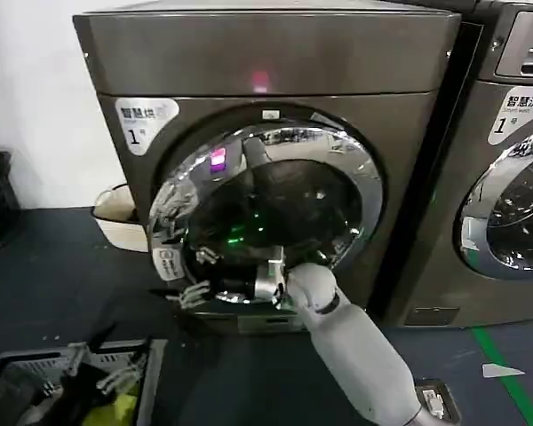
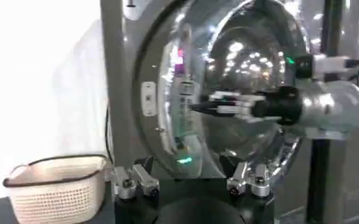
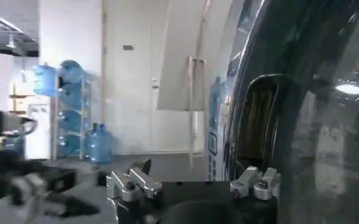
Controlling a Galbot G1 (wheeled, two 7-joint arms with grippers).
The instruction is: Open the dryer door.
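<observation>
The grey dryer [image 1: 275,62] fills the middle of the head view. Its round chrome-rimmed door [image 1: 275,213] stands out a little from the front on its left side. My right gripper [image 1: 195,277] reaches from the lower right to the door's lower left rim, open, one finger above the other beside the rim. In the left wrist view that right gripper [image 2: 213,105] sits against the door [image 2: 246,67] near its edge. The right wrist view has the open right gripper [image 3: 194,182] beside the door's edge [image 3: 258,122]. My left gripper [image 1: 98,368] hangs open, low at the left over a dark basket.
A second machine [image 1: 515,177] stands close on the right. A white basket [image 1: 115,222] sits on the floor left of the dryer. The dark basket [image 1: 18,377] at the near left holds a yellow item. Green tape [image 1: 506,373] marks the floor at right.
</observation>
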